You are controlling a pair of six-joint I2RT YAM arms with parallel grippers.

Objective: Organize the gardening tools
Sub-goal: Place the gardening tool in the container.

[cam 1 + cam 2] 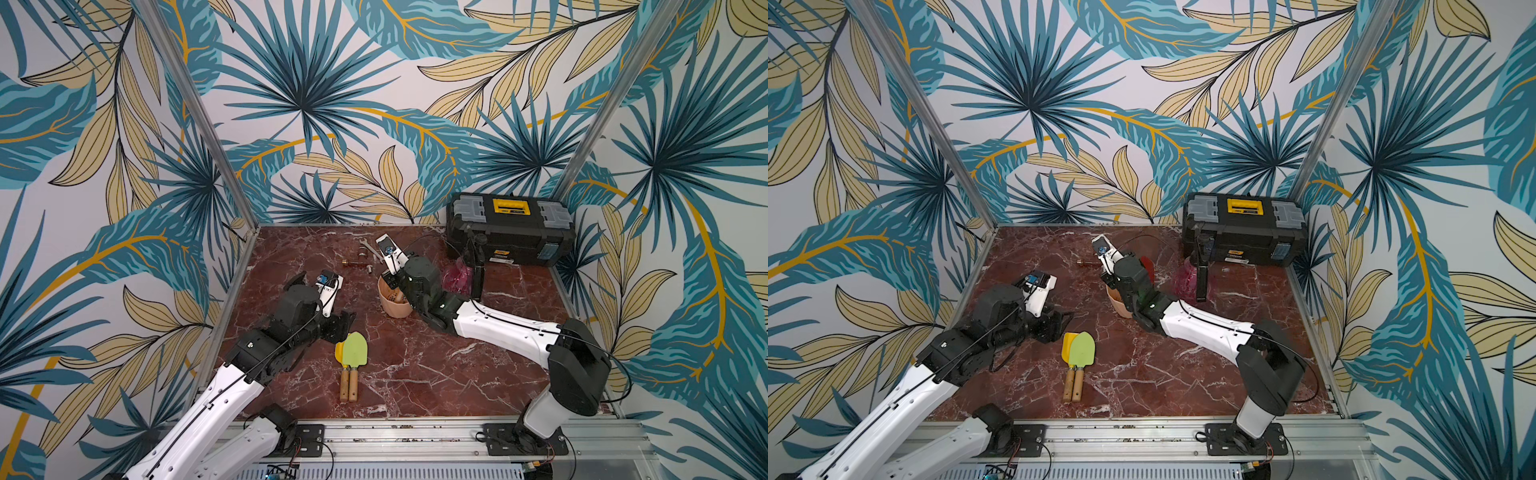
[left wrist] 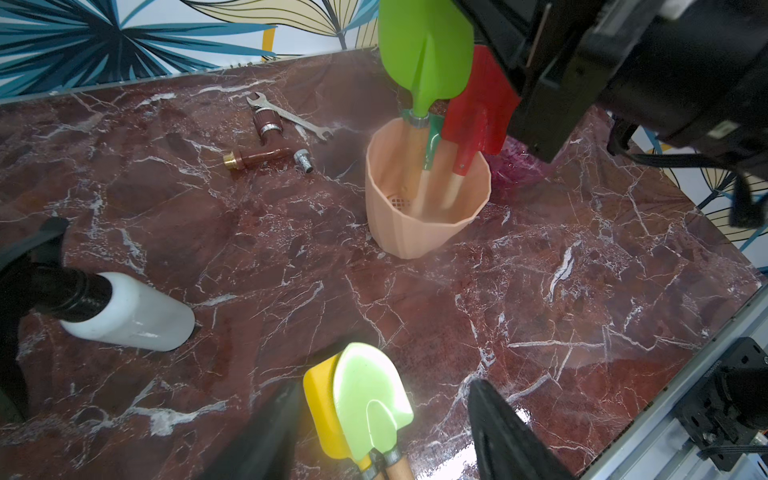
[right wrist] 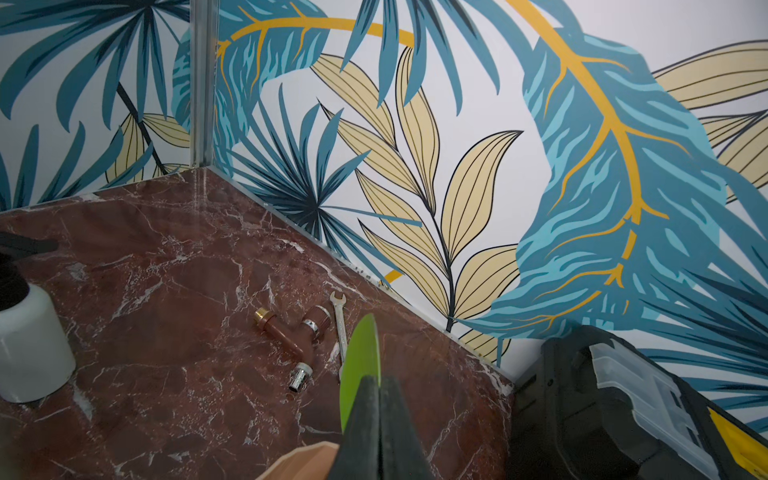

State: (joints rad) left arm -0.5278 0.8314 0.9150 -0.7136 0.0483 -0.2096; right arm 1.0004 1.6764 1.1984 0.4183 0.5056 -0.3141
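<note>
left gripper [image 2: 384, 386] jaws apart, holding nothing, near the blade tips of yellow shovel [image 1: 338, 353] and lime shovel [image 1: 355, 351], which lie flat side by side at 7 o'clock of peach pot [image 2: 415, 232]. pot holds green spade [image 2: 424, 45], dark-green tool [image 2: 432, 141] and red shovel [image 2: 478, 108], handles down. right gripper [image 3: 379, 386] pinches the green spade blade. pink sprayer [image 1: 455, 276] at 2 o'clock of pot.

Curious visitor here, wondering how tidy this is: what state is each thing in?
Left end effector: open, empty.
Right end effector: shut on bright green shovel.
Bright green shovel: handle down in peach pot.
Red shovel: standing in pot.
Dark green tool: standing in pot.
Peach pot: upright.
Yellow shovel: flat, partly under lime shovel.
Lime shovel: lying flat.
Pink sprayer: upright.
White spray bottle: capped.
Toolbox: closed.
Wrench: lying flat.
</note>
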